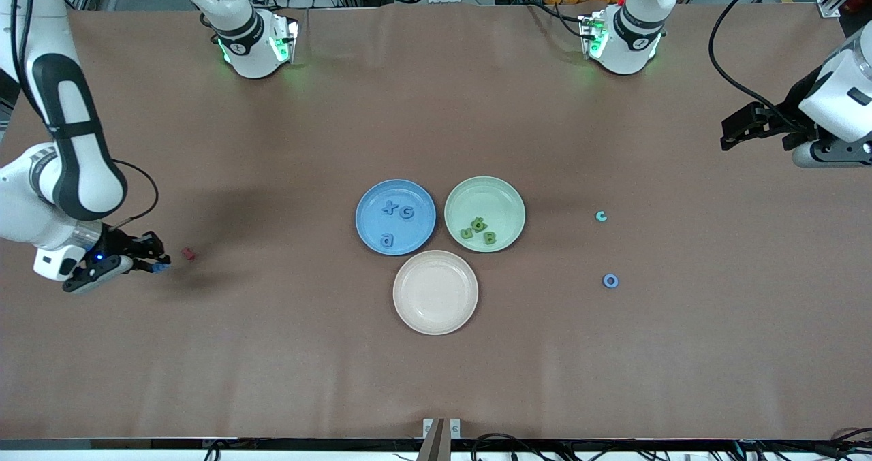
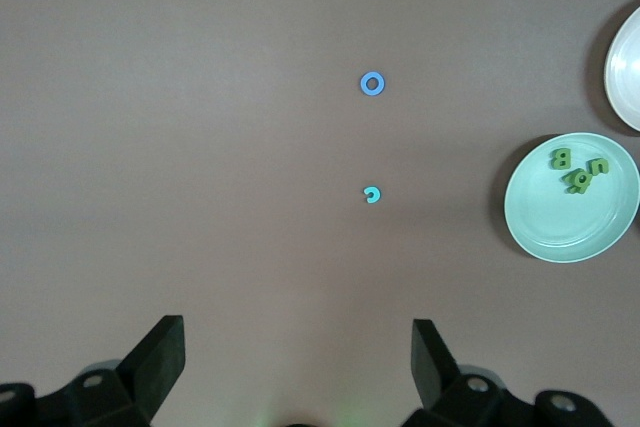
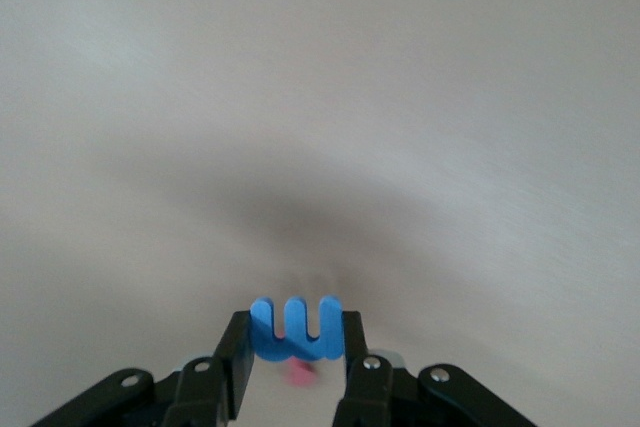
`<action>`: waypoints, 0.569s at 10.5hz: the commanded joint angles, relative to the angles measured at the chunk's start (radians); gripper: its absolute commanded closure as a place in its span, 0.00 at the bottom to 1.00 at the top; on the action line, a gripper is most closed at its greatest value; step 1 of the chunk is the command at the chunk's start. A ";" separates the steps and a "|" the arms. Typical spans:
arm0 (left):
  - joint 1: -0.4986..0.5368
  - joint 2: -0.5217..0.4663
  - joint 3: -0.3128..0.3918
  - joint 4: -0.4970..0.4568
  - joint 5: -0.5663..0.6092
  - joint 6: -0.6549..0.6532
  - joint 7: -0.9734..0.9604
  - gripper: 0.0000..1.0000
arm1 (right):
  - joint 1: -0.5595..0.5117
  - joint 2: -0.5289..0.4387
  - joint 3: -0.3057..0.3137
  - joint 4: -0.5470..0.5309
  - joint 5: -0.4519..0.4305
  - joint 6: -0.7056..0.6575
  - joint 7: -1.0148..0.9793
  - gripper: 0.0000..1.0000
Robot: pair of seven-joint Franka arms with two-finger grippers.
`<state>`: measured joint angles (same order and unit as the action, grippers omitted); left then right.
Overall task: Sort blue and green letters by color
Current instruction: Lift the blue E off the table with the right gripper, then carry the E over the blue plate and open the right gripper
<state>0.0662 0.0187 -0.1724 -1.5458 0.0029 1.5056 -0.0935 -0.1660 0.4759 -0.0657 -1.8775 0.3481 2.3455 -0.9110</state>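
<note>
My right gripper (image 1: 155,265) is shut on a blue letter m (image 3: 296,332), held just over the table at the right arm's end, beside a dark red letter (image 1: 188,252). The blue plate (image 1: 419,233) holds three blue letters (image 1: 389,208). In the green plate (image 1: 487,195) lie three green letters (image 1: 479,229), which also show in the left wrist view as green letters (image 2: 578,172). A blue ring letter (image 1: 610,281) and a teal c (image 1: 601,216) lie loose toward the left arm's end. My left gripper (image 1: 729,133) hangs open and holds nothing, high over that end.
A cream plate (image 1: 435,311) with nothing in it sits nearer the front camera than the other two plates. The dark red letter (image 3: 300,375) shows blurred beneath the held m. The left wrist view shows the ring (image 2: 372,84), the teal c (image 2: 372,195) and the green plate (image 2: 560,232).
</note>
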 commanded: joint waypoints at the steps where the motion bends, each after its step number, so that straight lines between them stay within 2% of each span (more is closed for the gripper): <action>1: 0.006 -0.003 0.002 -0.004 -0.008 0.005 0.028 0.00 | 0.139 -0.089 -0.012 -0.043 0.017 -0.031 0.235 0.67; 4: 0.000 -0.002 0.002 0.000 0.037 0.005 0.035 0.00 | 0.345 -0.115 -0.058 -0.043 0.017 -0.028 0.533 0.64; 6: -0.003 -0.002 0.001 0.000 0.042 0.007 0.035 0.00 | 0.555 -0.114 -0.135 -0.037 0.017 -0.020 0.718 0.64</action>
<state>0.0673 0.0206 -0.1706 -1.5461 0.0192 1.5060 -0.0791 0.1924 0.3924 -0.1138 -1.8830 0.3499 2.3179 -0.3609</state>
